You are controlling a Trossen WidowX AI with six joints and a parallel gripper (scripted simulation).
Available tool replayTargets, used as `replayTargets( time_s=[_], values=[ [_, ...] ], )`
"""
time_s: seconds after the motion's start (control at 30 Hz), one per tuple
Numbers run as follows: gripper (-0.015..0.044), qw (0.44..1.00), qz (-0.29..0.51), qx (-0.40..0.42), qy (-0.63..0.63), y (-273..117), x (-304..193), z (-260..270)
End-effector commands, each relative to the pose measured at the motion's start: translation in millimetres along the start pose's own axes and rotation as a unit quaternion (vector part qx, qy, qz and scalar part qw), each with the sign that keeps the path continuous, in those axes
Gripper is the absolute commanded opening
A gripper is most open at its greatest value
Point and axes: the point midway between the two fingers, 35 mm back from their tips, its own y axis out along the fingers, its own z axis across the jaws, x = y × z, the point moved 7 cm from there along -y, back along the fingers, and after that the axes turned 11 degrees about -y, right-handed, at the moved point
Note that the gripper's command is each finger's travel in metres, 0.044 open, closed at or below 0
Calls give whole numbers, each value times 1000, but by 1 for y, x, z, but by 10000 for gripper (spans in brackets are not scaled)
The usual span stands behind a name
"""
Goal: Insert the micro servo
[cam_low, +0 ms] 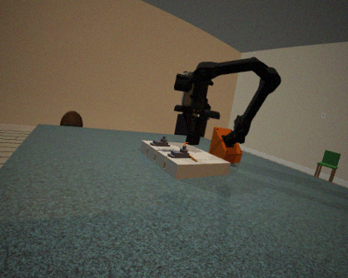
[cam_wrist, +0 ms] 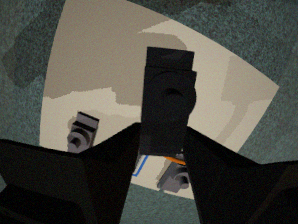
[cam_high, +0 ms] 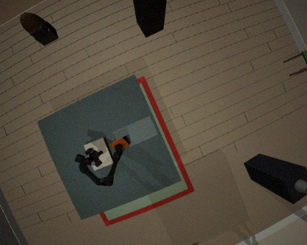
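The loose micro servo (cam_wrist: 169,107) is a dark block between the fingers of my gripper (cam_wrist: 161,130) (cam_low: 192,132), which is shut on it. It is over the pale deck (cam_wrist: 117,102) (cam_low: 203,170) (cam_high: 107,161); in the exterior view its lower end appears close above the deck top. A short orange cable (cam_wrist: 175,160) shows past its near end in the wrist view. The marked pocket's blue outline (cam_wrist: 141,166) shows only in part; servo and finger hide the rest. Whether the servo lines up with the pocket I cannot tell.
Two grey servos sit in the deck, one (cam_wrist: 82,131) (cam_low: 160,142) on the left in the wrist view, the other (cam_wrist: 175,178) (cam_low: 179,153) near its bottom edge. The arm's orange base (cam_low: 225,146) (cam_high: 119,143) stands beside the deck on the blue-green table top (cam_low: 114,208) (cam_high: 75,106).
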Motion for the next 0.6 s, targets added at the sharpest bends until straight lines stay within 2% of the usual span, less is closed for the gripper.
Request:
replayTargets(
  time_s=[0.0, 0.17, 0.57],
  values=[
    [0, 997, 2, -1, 82, 0, 0, 0],
    [0, 988, 1, -1, 157, 0, 0, 0],
    [0, 987, 2, -1, 159, 0, -8, 4]
  ],
)
